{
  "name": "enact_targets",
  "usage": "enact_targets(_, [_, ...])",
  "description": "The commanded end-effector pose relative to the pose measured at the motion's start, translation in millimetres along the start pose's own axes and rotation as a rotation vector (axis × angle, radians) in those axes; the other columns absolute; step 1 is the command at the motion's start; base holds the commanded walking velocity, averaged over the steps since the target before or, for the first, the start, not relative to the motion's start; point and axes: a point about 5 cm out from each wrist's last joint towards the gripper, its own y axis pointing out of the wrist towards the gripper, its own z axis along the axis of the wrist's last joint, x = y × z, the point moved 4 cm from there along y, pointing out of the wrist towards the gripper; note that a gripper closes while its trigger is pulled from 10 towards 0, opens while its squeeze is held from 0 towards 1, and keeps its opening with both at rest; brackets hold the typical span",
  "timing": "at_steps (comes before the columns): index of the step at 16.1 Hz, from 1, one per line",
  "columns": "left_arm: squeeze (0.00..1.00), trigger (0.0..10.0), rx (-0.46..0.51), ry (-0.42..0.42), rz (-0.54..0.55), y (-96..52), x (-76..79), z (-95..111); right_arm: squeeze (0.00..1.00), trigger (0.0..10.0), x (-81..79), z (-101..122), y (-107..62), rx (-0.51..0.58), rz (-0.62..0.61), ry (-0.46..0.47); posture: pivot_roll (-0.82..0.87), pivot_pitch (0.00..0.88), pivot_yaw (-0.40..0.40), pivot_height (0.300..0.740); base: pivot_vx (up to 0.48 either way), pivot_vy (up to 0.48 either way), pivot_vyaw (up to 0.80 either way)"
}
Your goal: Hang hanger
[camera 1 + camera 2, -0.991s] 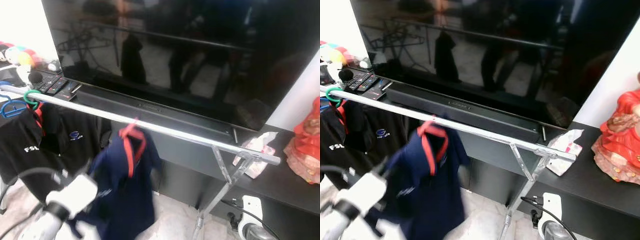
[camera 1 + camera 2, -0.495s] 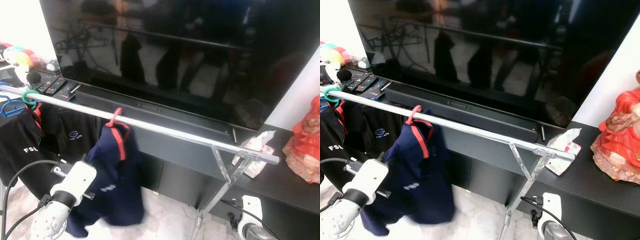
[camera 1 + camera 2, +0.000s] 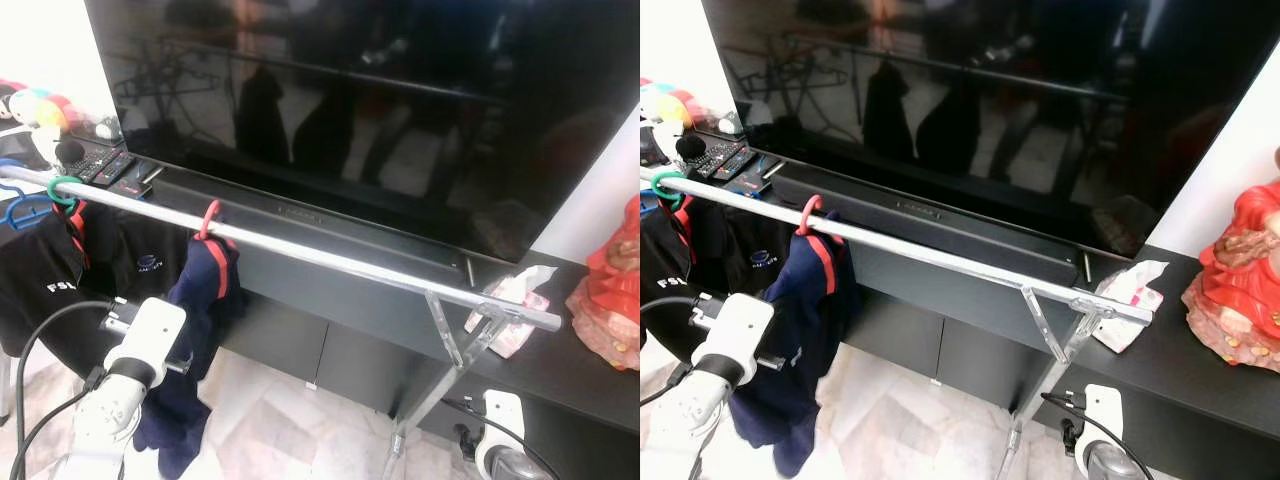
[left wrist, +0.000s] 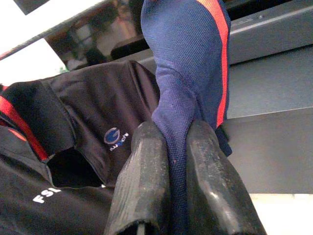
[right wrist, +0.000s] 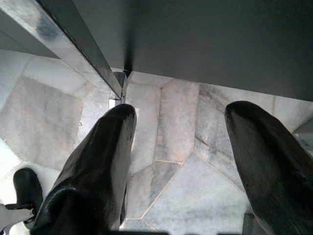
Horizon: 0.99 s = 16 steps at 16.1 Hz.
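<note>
Our left gripper (image 4: 178, 147), fingers clamped on the navy shirt (image 3: 195, 330), has slid its red hanger (image 3: 207, 220) leftward along the rail (image 3: 330, 258), so only letting go remains; right fingers (image 5: 93, 166) spread idle.

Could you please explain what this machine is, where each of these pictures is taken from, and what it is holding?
This is a humanoid robot with two arms, each ending in a two-fingered black tool. The two wide pictures come from the stereo camera on its head, looking down at a metal clothes rail in front of a television. The other two come from cameras on its wrists. The left tool is shut on a navy shirt, which hangs from a red hanger hooked over the rail beside a black shirt. The right tool is open, pointing at the marble floor.
</note>
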Motion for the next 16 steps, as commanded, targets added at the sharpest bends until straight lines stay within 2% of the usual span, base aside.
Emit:
enact_targets(1, [0.00,10.0,0.041,-0.033,-0.021,9.2,3.8,12,0.00,10.0,4.9,2,-0.3,0.007,-0.012,-0.006,0.07,0.000,-0.124,0.716,0.000,0.000,0.00])
enact_targets(4, [0.00,10.0,-0.034,-0.086,-0.118,16.0,19.9,2,0.00,10.0,5.0,2,-0.3,0.009,-0.014,-0.001,0.07,0.000,-0.121,0.716,0.000,0.000,0.00])
enact_targets(10, [0.00,10.0,-0.092,-0.097,-0.198,2.0,29.4,-9,0.00,10.0,5.1,1,-0.4,0.006,-0.015,0.000,0.07,0.000,-0.119,0.716,0.000,0.000,0.00])
enact_targets(11, [0.11,10.0,-0.093,-0.100,-0.198,0.9,29.2,-9,0.00,10.0,5.0,1,-0.4,0.006,-0.014,0.000,0.07,0.000,-0.119,0.716,0.000,0.000,0.00])
enact_targets(12, [1.00,10.0,-0.095,-0.113,-0.204,-3.0,29.0,-8,0.00,10.0,4.9,1,-0.4,0.006,-0.013,0.001,0.07,0.000,-0.119,0.716,0.000,0.000,0.00])
enact_targets(16, [1.00,10.0,-0.091,-0.115,-0.216,-9.3,26.8,-1,0.00,10.0,4.1,2,-0.3,0.007,-0.011,0.002,0.08,0.000,-0.118,0.716,0.000,0.000,0.00])
